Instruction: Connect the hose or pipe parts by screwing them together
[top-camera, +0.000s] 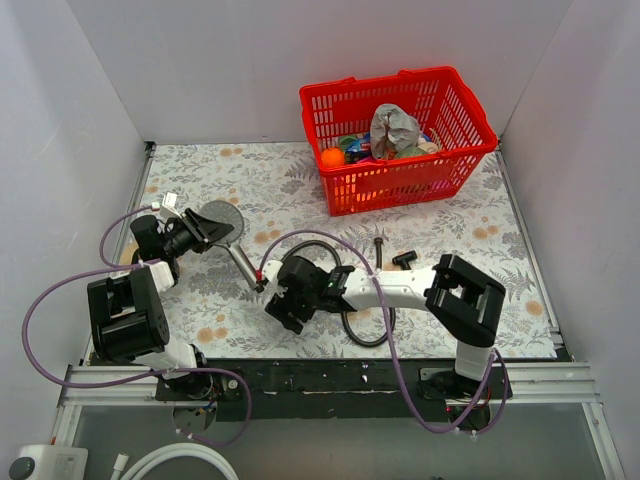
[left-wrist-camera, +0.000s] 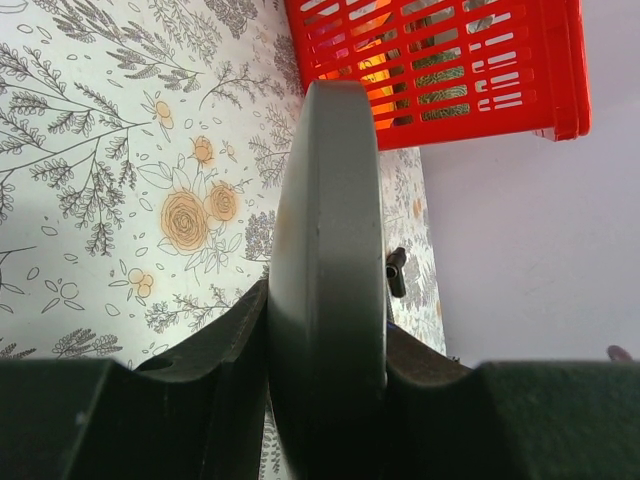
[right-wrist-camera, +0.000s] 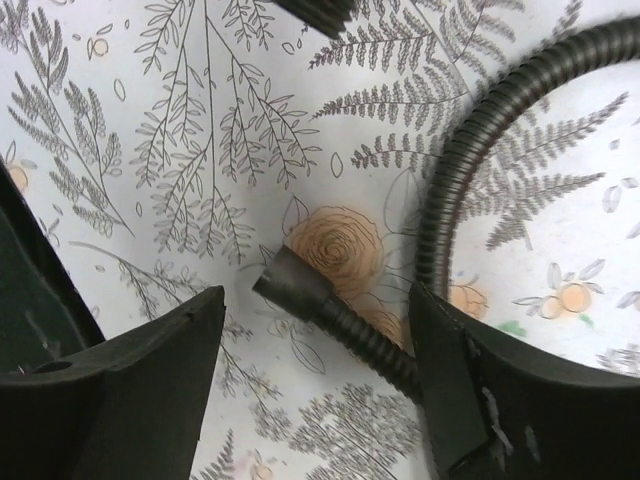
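Note:
The grey shower head (top-camera: 222, 215) is held up above the left of the table, its handle (top-camera: 245, 265) running down and to the right. My left gripper (top-camera: 203, 232) is shut on the disc. In the left wrist view the disc (left-wrist-camera: 325, 230) stands edge-on, pinched between both jaws. The black flexible hose (top-camera: 362, 341) loops at the centre of the table under the right arm. My right gripper (top-camera: 283, 303) hovers open over one hose end. In the right wrist view the end nut (right-wrist-camera: 293, 285) lies flat on the cloth between the spread fingers, untouched. The hose's loop (right-wrist-camera: 470, 150) curves past on the right.
A red basket (top-camera: 400, 190) with an orange ball, a grey cloth and other items stands at the back right, and shows in the left wrist view (left-wrist-camera: 450, 60). A short black fitting (top-camera: 404, 258) and the other end of the black hose (top-camera: 380, 248) lie behind the right arm. Purple cables arc over both arms.

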